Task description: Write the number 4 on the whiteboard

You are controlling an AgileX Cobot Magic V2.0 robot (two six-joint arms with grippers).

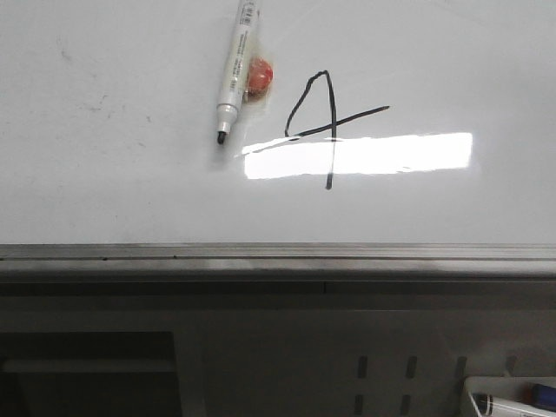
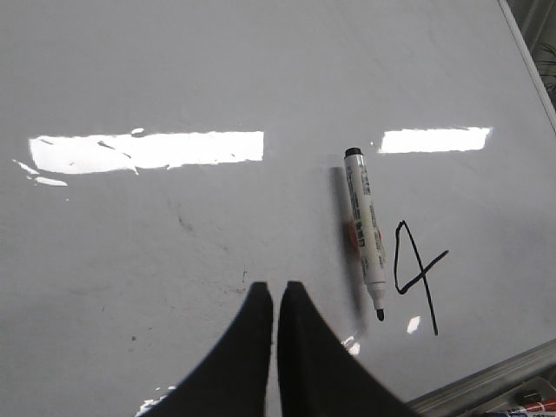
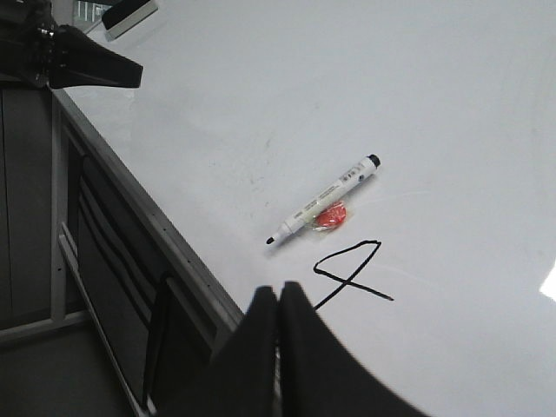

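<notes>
A thin black number 4 (image 1: 323,126) is drawn on the whiteboard (image 1: 104,174), with a narrow closed loop, a slanted crossbar and a long stem. It also shows in the left wrist view (image 2: 415,274) and the right wrist view (image 3: 352,271). An uncapped white marker (image 1: 235,68) lies on the board left of the figure, beside a small red-orange blob (image 1: 258,75). My left gripper (image 2: 275,287) is shut and empty, above the board, apart from the marker (image 2: 365,231). My right gripper (image 3: 279,291) is shut and empty near the board's rail. Neither gripper shows in the front view.
A grey metal rail (image 1: 278,254) runs along the board's near edge, with a dark cabinet front below. A white tray with markers (image 1: 512,400) sits at the lower right. The left arm (image 3: 78,61) and an eraser (image 3: 129,16) show in the right wrist view.
</notes>
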